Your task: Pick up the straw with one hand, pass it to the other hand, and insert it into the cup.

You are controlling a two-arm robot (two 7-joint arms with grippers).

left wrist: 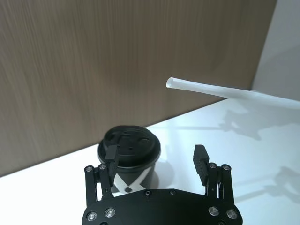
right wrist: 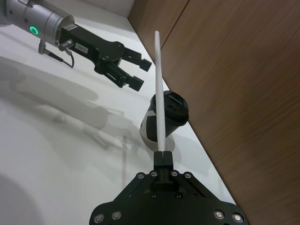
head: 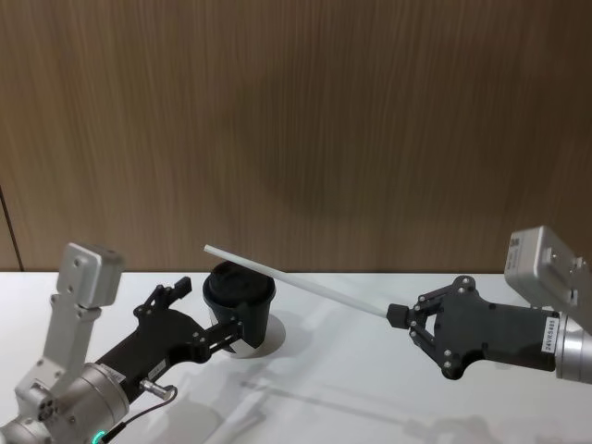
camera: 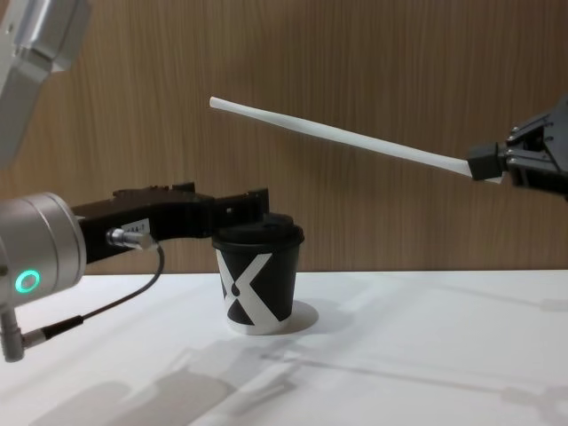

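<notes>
Straw (head: 296, 279) end pinched in right pincer (head: 400, 315) | slants over cup (head: 254, 310) | left pincer (left wrist: 156, 153) agape beside cup

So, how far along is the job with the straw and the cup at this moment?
Done: the straw is picked up, clamped at one end in the right tool. In hand: the handover; the left tool is open close to the cup, below the straw's free end, not touching the straw. Left: the left tool grips it, the right lets go, then it goes into the cup.
</notes>
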